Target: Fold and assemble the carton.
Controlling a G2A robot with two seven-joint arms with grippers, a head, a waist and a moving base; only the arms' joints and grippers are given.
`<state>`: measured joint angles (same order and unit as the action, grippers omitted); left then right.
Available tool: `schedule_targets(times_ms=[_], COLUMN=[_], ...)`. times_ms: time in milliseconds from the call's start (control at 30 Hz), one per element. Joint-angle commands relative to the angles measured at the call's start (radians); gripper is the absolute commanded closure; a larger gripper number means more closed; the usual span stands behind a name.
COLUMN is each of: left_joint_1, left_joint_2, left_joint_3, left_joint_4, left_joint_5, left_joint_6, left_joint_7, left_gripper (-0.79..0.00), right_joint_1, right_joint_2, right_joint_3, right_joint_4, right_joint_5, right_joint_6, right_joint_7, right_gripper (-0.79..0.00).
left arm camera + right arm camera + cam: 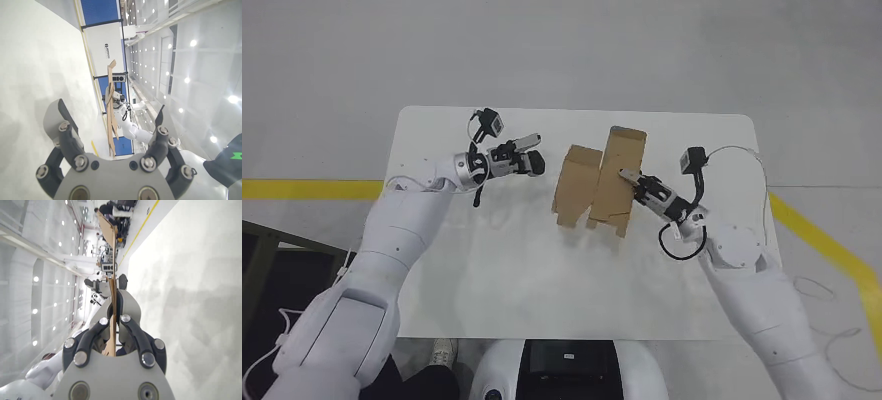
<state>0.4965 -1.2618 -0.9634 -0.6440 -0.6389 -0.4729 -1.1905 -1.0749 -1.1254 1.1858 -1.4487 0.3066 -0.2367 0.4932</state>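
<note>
A flat brown cardboard carton [601,181] is held above the middle of the white table [492,280], lying level. My right gripper [626,176] is shut on its right edge. In the right wrist view the carton [113,256] shows edge-on, pinched between the two fingers [125,298]. My left gripper [534,162] hangs open a short way to the left of the carton, with nothing in it. From the left wrist view the carton [110,109] is seen edge-on beyond the open fingers [64,111], with the right arm behind it.
Yellow floor tape [307,188] runs along both sides of the table. The table's near half lies bare in front of the arms.
</note>
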Motion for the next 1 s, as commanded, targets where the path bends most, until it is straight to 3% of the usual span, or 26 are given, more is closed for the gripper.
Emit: schedule_targets(times_ms=[0, 233, 767, 967], left_joint_1=[0.002, 0.028, 0.037, 0.085], left_joint_2=[-0.002, -0.009, -0.011, -0.008], left_joint_3=[0.002, 0.014, 0.021, 0.013], left_joint_4=[-0.010, -0.087, -0.099, -0.176], left_joint_5=[0.009, 0.026, 0.043, 0.069], left_joint_6=[0.013, 0.082, 0.099, 0.151], left_joint_7=[0.016, 0.038, 0.052, 0.145], left_gripper=[-0.785, -0.785, -0.785, -0.785], right_joint_1=[-0.038, -0.124, -0.124, -0.162], right_joint_2=[0.001, -0.009, -0.010, -0.024], right_joint_3=[0.014, -0.003, -0.006, -0.009], right_joint_4=[-0.053, -0.195, -0.198, -0.226], right_joint_5=[-0.037, -0.123, -0.125, -0.130], right_joint_6=[0.026, 0.146, 0.148, 0.206], right_joint_7=[-0.095, -0.284, -0.287, -0.446], right_gripper=[0.000, 0.000, 0.000, 0.000])
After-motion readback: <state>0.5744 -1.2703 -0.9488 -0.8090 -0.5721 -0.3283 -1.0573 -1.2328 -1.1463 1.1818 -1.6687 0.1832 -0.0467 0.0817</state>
